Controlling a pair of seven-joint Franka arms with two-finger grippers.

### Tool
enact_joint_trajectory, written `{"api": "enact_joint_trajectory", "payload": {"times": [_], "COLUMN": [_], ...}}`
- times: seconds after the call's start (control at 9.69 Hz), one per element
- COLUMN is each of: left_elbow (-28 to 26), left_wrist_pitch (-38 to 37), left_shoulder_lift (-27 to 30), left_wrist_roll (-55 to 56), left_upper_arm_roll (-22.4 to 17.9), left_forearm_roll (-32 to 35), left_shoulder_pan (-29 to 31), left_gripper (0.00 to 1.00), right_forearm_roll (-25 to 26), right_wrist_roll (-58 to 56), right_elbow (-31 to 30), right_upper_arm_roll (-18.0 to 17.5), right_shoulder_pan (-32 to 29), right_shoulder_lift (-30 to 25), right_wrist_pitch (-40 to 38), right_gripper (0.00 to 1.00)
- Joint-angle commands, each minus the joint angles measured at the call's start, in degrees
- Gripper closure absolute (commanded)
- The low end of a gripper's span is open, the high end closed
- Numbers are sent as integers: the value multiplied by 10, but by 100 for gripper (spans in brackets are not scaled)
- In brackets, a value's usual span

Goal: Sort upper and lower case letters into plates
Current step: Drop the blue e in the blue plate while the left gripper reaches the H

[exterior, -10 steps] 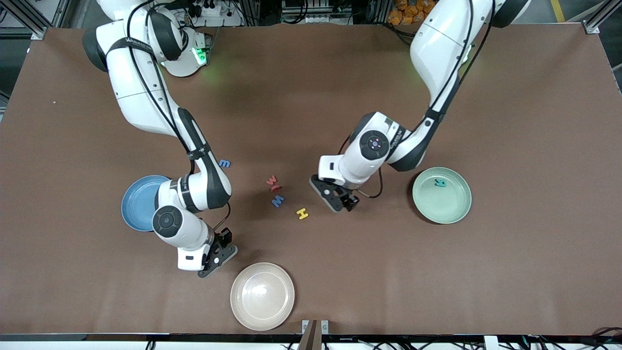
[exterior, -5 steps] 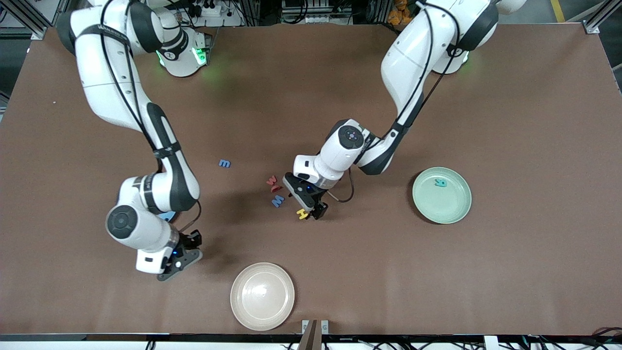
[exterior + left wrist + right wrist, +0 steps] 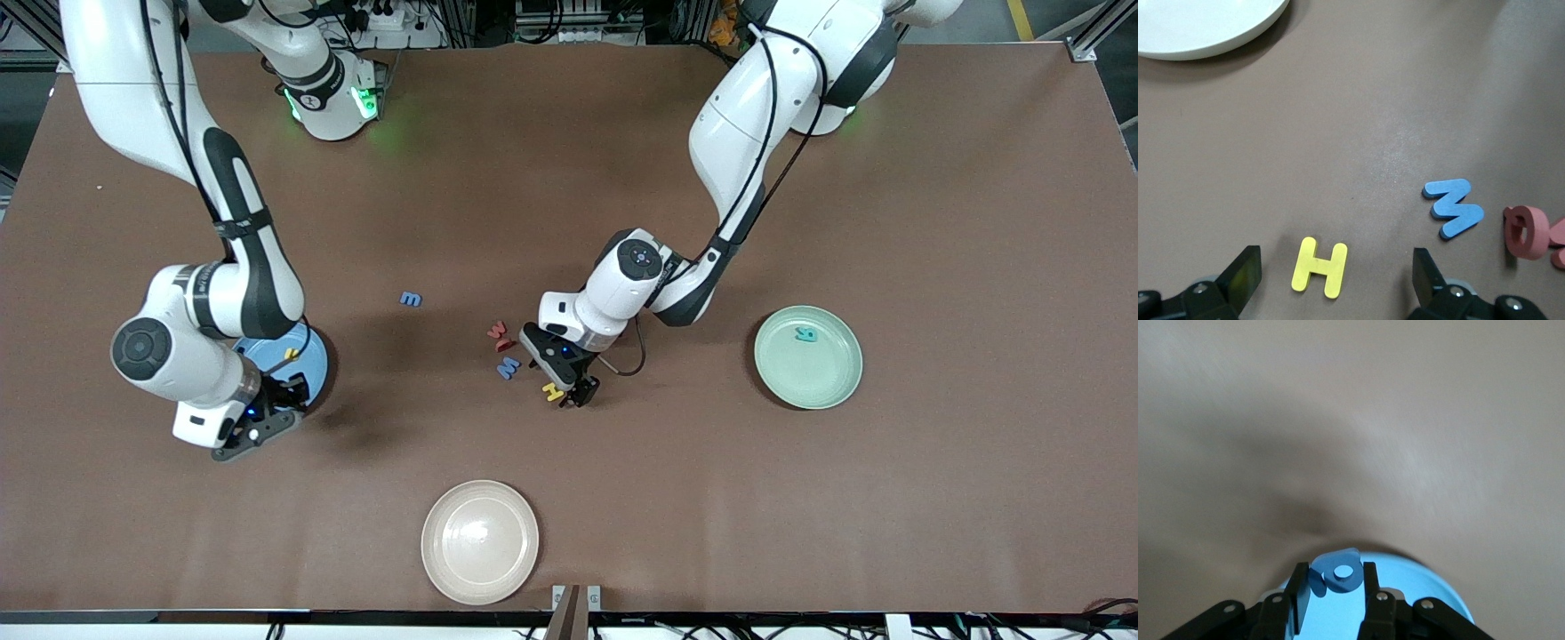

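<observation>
Now the left tool (image 3: 570,388) is low over the brown surface (image 3: 933,498), fingers (image 3: 1245,272) spread wide with the yellow H (image 3: 1319,267) lying flat between them. Just beside it sit the blue M (image 3: 1453,207) and two red letters (image 3: 500,336). Over at the sky blue plate (image 3: 311,351), the right tool (image 3: 1332,592) hangs above the rim, clamped on a small blue letter (image 3: 1336,572). A teal letter (image 3: 805,334) lies in the pale green plate (image 3: 831,378).
</observation>
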State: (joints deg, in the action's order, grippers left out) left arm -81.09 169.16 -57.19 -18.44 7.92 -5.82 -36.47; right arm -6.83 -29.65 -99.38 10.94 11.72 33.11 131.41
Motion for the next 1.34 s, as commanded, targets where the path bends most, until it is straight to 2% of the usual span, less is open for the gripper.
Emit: {"api": "enact_joint_trajectory", "payload": {"times": [0.0, 0.21, 0.62, 0.83, 1.24], "left_elbow": [9, 10, 15, 21, 27], "left_wrist_pitch": [-1, -1, -1, -1, -1], "left_shoulder_lift": [-14, -20, -21, -22, -29], "left_wrist_roll": [-9, -12, -14, -9, 0], "left_upper_arm_roll": [-2, -2, 0, 1, 3], "left_forearm_roll": [-1, -2, -2, -4, -5], "left_shoulder_pan": [-2, 15, 23, 18, 12], "left_gripper": [0, 0, 15, 15, 36], "right_forearm_roll": [-6, -5, -6, -9, -12], "right_wrist_roll": [-3, 2, -5, 1, 39], "right_elbow": [-46, -41, -42, -45, -46], "right_upper_arm_roll": [28, 31, 27, 26, 24], "right_shoulder_pan": [1, -8, 7, 22, 78], "right_shoulder_lift": [-39, -34, -32, -31, -30], "right_wrist_pitch": [-44, -59, -52, -52, -52], "right_gripper": [100, 1, 0, 0, 0]}}
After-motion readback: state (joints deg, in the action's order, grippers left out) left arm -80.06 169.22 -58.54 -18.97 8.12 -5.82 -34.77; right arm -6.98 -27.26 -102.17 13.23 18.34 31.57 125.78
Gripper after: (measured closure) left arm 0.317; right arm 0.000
